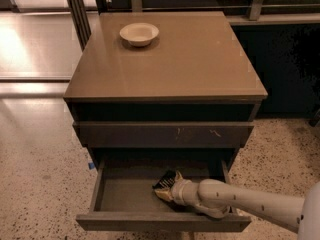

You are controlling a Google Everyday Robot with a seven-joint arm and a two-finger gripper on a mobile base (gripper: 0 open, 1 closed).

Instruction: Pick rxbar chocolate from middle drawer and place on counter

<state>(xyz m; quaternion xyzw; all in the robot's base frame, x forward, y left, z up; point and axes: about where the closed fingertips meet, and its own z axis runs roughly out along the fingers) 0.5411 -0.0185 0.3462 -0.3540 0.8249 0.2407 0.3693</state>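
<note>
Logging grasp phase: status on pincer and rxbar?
Pincer inside the open middle drawer, at the rxbar chocolate. Bar in drawer, not yet on counter. Bowl at counter's far-left corner, apart from the drawer.

The counter (200, 69) is carrying a pale bowl (139, 33), which is sitting upright near its back left corner. Below, the drawer (125, 196) is standing pulled out over the speckled floor (40, 179), its grey bottom carrying the bar (164, 180) near the middle, and the gripper (168, 186) is reaching in from the right at the bar.
</note>
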